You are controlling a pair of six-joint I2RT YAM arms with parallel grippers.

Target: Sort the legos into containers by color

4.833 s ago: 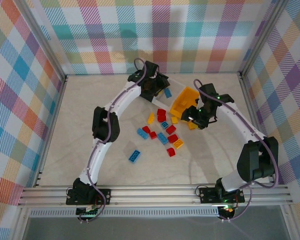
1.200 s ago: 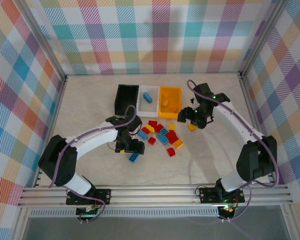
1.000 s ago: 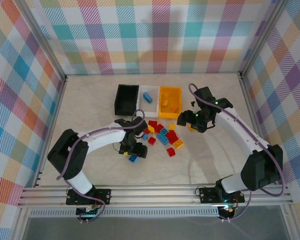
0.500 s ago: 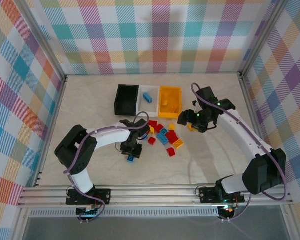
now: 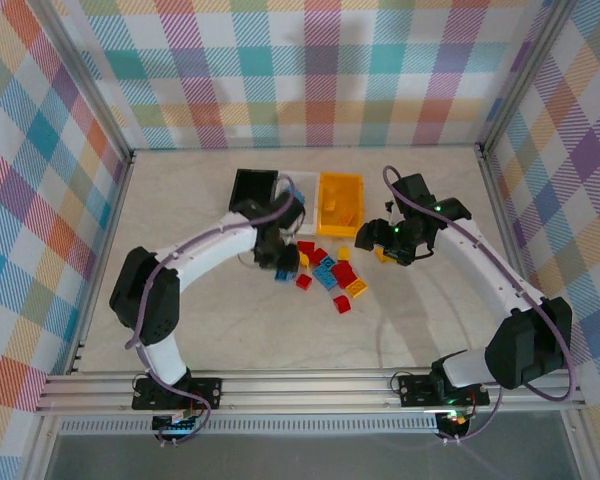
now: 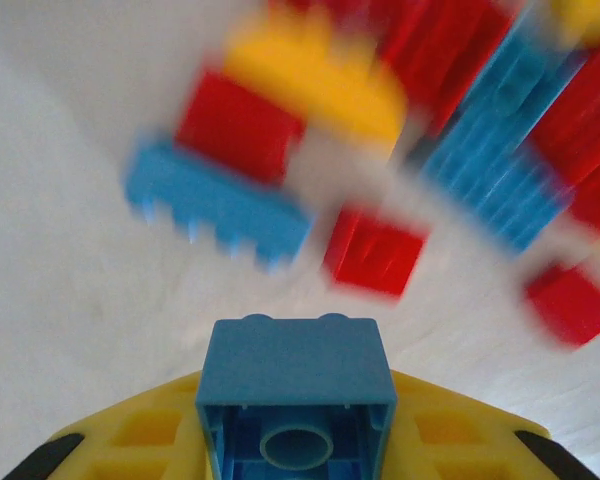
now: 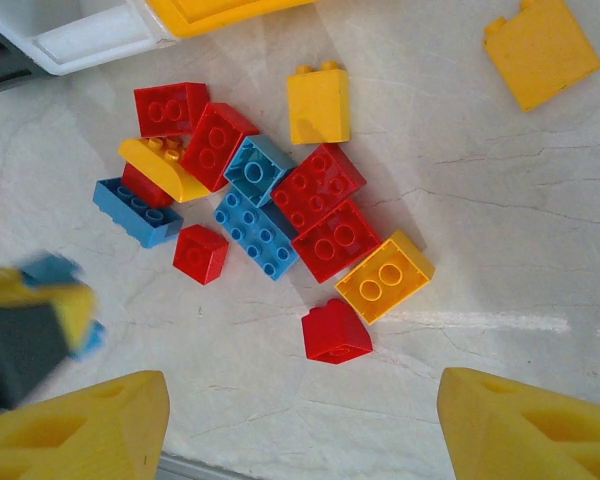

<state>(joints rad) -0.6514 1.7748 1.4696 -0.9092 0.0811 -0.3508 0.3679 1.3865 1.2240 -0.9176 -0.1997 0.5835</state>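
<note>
A: The left claw (image 6: 296, 405) is clamped on a blue brick (image 6: 296, 355). The brick's hollow underside faces the wrist camera, and its studs point away.

B: What differs from 0.5 seconds ago?

A: The earlier picture has that claw low over a lone blue brick on the tabletop (image 5: 180, 260), nearer the arm bases. Now the brick is off the tabletop. The left arm (image 5: 215, 240) reaches farther back, with its wrist just left of the pile of legos (image 5: 328, 272), in front of the black bin (image 5: 250, 188) and the white bin (image 5: 307, 205).

B: And the right claw (image 7: 300, 430)?

A: Its fingers are apart with nothing between them. It hangs to the right of the pile, in the same place as 0.5 seconds ago. A yellow-orange brick (image 7: 540, 48) lies alone on the tabletop, apart from the pile.

B: The bins?

A: There are 3 in a row at the far side: black, white, then the yellow-orange bin (image 5: 340, 200). In the picture from 4.8 seconds ago the yellow-orange one is tilted out of line with the right claw at it. Now it stands level beside the white one.

B: The loose bricks?

A: The right wrist view shows 3 blue ones among red and yellow, lying close together.
</note>
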